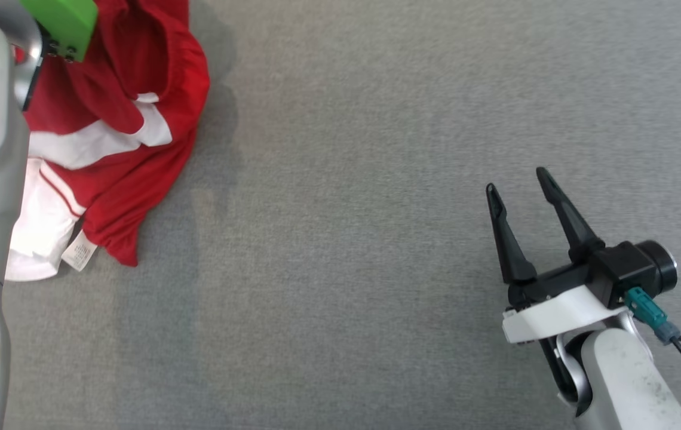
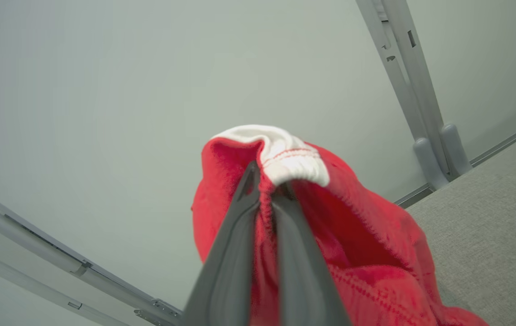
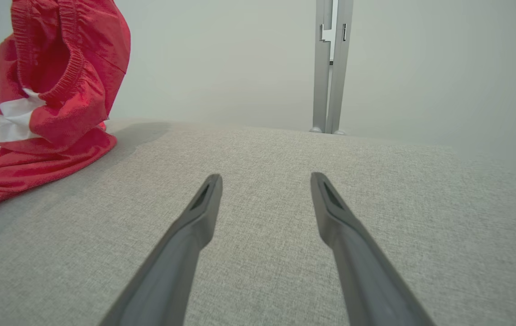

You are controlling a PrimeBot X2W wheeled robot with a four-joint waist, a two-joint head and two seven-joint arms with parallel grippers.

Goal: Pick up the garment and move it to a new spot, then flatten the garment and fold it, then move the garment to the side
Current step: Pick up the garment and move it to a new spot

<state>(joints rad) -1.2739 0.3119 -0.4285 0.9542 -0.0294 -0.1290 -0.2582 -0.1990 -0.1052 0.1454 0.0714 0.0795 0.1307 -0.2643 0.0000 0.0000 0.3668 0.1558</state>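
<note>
The garment (image 1: 119, 119) is red with white bands and a white care label, bunched at the left edge of the grey cloth surface. Its upper part is raised while its lower folds rest on the surface. In the left wrist view my left gripper (image 2: 269, 181) is shut on a red-and-white fold of the garment (image 2: 357, 244), which drapes over both fingers. In the head view that gripper's fingers are out of sight beyond the top edge. My right gripper (image 1: 517, 182) stands open over bare cloth at the lower right, far from the garment (image 3: 50, 90), nothing between its fingers (image 3: 203, 199).
A grey fabric surface (image 1: 346, 239) spreads across the whole work area. A pale wall with grey metal uprights (image 3: 330, 68) stands behind it. A green block (image 1: 66, 21) on the left arm shows at the top left.
</note>
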